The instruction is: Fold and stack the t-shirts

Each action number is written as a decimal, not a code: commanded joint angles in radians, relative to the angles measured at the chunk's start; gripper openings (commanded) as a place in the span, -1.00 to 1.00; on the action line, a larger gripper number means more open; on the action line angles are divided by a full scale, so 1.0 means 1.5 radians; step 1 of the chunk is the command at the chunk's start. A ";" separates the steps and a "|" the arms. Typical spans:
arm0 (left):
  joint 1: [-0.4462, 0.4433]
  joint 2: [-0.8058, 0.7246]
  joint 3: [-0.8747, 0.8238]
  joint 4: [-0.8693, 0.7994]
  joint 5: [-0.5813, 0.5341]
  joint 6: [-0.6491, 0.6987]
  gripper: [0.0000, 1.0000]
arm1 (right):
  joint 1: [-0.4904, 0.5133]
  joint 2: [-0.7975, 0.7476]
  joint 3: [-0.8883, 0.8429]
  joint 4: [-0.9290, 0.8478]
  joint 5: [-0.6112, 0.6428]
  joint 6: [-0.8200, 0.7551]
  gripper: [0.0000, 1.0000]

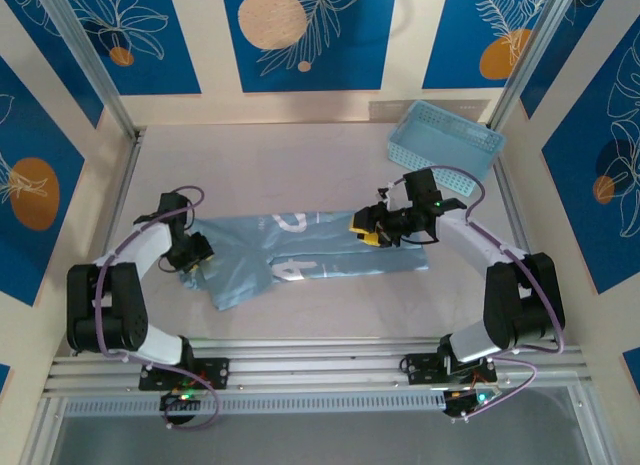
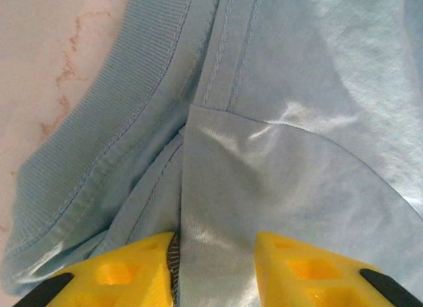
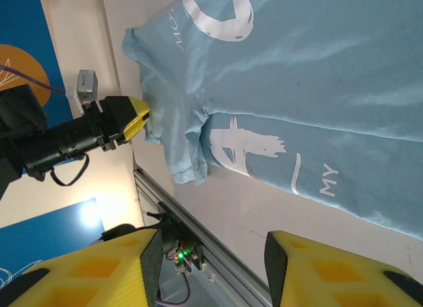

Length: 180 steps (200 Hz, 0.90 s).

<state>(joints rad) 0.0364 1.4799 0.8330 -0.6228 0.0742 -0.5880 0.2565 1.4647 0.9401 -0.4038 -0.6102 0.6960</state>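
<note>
A light dusty-blue t-shirt (image 1: 320, 250) with white lettering lies on the table, folded into a long strip, with a sleeve bunched at its lower left. My left gripper (image 1: 197, 253) sits at the shirt's left end by the ribbed collar (image 2: 112, 142). It is open (image 2: 216, 267), and a fold of the t-shirt (image 2: 277, 122) lies between its yellow fingers. My right gripper (image 1: 365, 230) hovers over the right half of the shirt. It is open (image 3: 211, 267) with nothing between its fingers. Its wrist view looks down along the t-shirt (image 3: 330, 89) to the left gripper (image 3: 135, 119).
A light-blue plastic lattice basket (image 1: 445, 137) stands at the back right corner. Metal frame posts and walls bound the pale table (image 1: 280, 165). An aluminium rail (image 1: 320, 360) runs along the near edge by the arm bases.
</note>
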 commanded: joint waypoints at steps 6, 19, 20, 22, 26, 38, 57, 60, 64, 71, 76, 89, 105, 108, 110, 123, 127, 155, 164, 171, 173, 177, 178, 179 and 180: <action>0.006 0.020 0.000 0.009 -0.001 0.028 -0.39 | 0.007 0.000 0.007 -0.003 -0.014 0.001 -0.05; 0.007 0.023 0.005 0.004 -0.004 0.031 -0.48 | 0.009 -0.003 0.005 -0.005 -0.011 0.002 -0.05; 0.007 0.023 0.005 0.003 -0.004 0.032 -0.48 | 0.009 -0.003 0.005 -0.005 -0.011 0.002 -0.05; 0.007 0.021 0.006 0.003 -0.004 0.032 -0.50 | 0.008 -0.004 0.005 -0.005 -0.011 0.002 -0.05; 0.007 0.020 0.007 0.002 -0.004 0.032 -0.54 | 0.009 -0.003 0.006 -0.006 -0.010 0.002 -0.05; 0.007 0.008 0.010 -0.004 -0.005 0.030 -0.67 | 0.008 -0.006 0.008 -0.008 -0.006 0.001 -0.05; 0.007 -0.012 0.014 -0.022 -0.008 0.027 -0.84 | 0.009 -0.005 0.009 -0.012 -0.003 0.000 -0.05; 0.007 -0.013 0.015 -0.024 -0.008 0.027 -0.87 | 0.009 -0.005 0.008 -0.012 -0.003 0.000 -0.05; 0.007 -0.016 0.015 -0.028 -0.009 0.027 -0.90 | 0.009 -0.005 0.009 -0.012 -0.002 0.000 -0.05; 0.007 -0.020 0.017 -0.035 -0.011 0.027 -0.98 | 0.009 -0.003 0.009 -0.012 -0.002 0.000 -0.06; 0.007 -0.020 0.019 -0.043 -0.014 0.027 -1.00 | 0.009 -0.002 0.011 -0.012 -0.003 0.000 -0.06; 0.007 -0.024 0.025 -0.058 -0.017 0.028 -1.00 | 0.008 0.001 0.013 -0.012 -0.004 0.000 -0.06; 0.007 -0.029 0.035 -0.077 -0.024 0.028 -1.00 | 0.009 0.004 0.017 -0.013 -0.004 -0.002 -0.07; 0.006 -0.029 0.037 -0.080 -0.025 0.028 -1.00 | 0.009 0.005 0.017 -0.013 -0.004 -0.002 -0.07; 0.007 -0.030 0.038 -0.082 -0.025 0.029 -1.00 | 0.009 0.006 0.018 -0.014 -0.004 -0.003 -0.07; 0.007 -0.035 0.046 -0.092 -0.024 0.028 -1.00 | 0.008 0.008 0.020 -0.015 -0.005 -0.004 -0.07; 0.007 -0.037 0.048 -0.095 -0.023 0.027 -1.00 | 0.009 0.008 0.020 -0.015 -0.005 -0.004 -0.07; 0.007 -0.028 0.074 -0.119 -0.027 0.017 -1.00 | 0.009 0.008 0.018 -0.016 -0.007 -0.004 -0.07; 0.007 -0.020 0.089 -0.130 -0.028 0.013 -1.00 | 0.008 0.008 0.019 -0.017 -0.007 -0.005 -0.07; 0.006 -0.015 0.100 -0.138 -0.029 0.010 -1.00 | 0.009 0.008 0.019 -0.019 -0.006 -0.006 -0.07; 0.007 -0.014 0.103 -0.141 -0.030 0.009 -1.00 | 0.008 0.009 0.019 -0.020 -0.006 -0.007 -0.07; 0.007 -0.010 0.111 -0.147 -0.032 0.006 -1.00 | 0.008 0.008 0.020 -0.021 -0.005 -0.007 -0.07; 0.007 -0.009 0.114 -0.148 -0.032 0.006 -1.00 | 0.009 0.008 0.020 -0.021 -0.004 -0.007 -0.07; 0.007 -0.008 0.116 -0.150 -0.033 0.005 -1.00 | 0.008 0.008 0.020 -0.021 -0.004 -0.007 -0.08; 0.007 -0.007 0.118 -0.152 -0.033 0.005 -1.00 | 0.008 0.009 0.020 -0.022 -0.004 -0.008 -0.08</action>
<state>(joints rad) 0.0372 1.4490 0.9360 -0.7719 0.0509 -0.5560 0.2626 1.4647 0.9428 -0.4072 -0.6060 0.6979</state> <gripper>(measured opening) 0.046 0.464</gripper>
